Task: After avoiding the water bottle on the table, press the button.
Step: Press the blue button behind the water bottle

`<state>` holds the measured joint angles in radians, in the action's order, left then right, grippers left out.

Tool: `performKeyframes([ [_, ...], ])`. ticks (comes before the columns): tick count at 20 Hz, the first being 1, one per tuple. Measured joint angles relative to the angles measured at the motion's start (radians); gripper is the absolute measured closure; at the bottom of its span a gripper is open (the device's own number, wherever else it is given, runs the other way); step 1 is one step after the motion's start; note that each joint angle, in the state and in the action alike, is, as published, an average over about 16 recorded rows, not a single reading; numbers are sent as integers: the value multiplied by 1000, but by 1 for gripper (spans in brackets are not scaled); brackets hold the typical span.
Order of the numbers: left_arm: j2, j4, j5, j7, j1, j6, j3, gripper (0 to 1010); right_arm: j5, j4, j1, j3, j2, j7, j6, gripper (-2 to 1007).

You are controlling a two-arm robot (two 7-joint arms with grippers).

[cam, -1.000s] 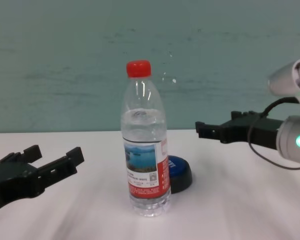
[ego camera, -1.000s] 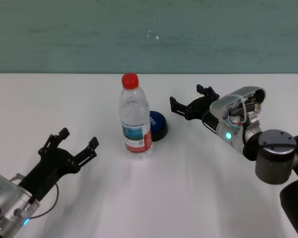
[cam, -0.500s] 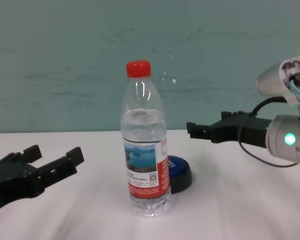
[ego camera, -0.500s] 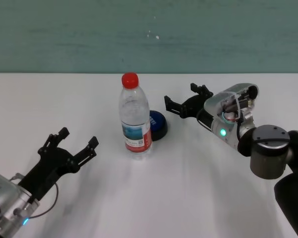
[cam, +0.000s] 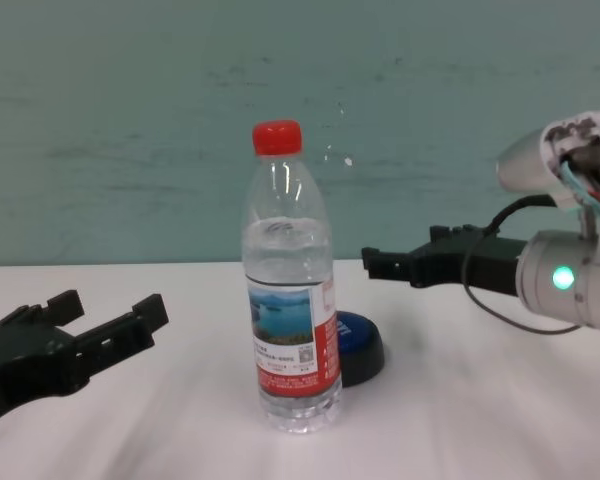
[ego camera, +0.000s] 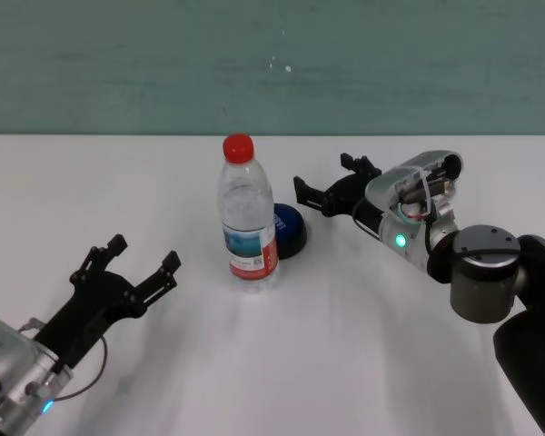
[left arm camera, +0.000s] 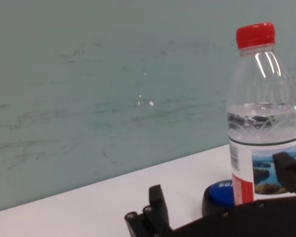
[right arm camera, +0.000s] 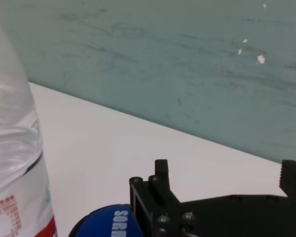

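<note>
The water bottle (ego camera: 248,218), clear with a red cap and a red-and-white label, stands upright mid-table (ego camera: 345,363). The blue button (ego camera: 290,229) sits right behind it on its right, partly hidden by the bottle. My right gripper (ego camera: 324,178) is open and empty, held above the table just right of and beyond the button, clear of the bottle. In the chest view the right gripper (cam: 405,255) hovers higher than the button (cam: 361,343). My left gripper (ego camera: 145,253) is open and empty, parked at the front left, apart from the bottle (cam: 290,300).
A teal wall (ego camera: 272,64) runs along the table's far edge. In the right wrist view the bottle (right arm camera: 15,163) is close beside the button (right arm camera: 106,224), with my finger (right arm camera: 160,192) just past the button.
My right gripper has moved left, toward the button, staying open. The left arm, the bottle and the button have not moved.
</note>
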<state>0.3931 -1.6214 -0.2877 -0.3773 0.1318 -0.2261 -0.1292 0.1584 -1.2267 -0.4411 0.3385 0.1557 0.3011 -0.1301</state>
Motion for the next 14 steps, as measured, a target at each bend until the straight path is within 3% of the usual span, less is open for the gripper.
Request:
performKeyframes([
  [14, 0, 0, 0, 0, 0, 0, 0, 0, 5, 91, -58, 25, -17, 24, 9, 1],
])
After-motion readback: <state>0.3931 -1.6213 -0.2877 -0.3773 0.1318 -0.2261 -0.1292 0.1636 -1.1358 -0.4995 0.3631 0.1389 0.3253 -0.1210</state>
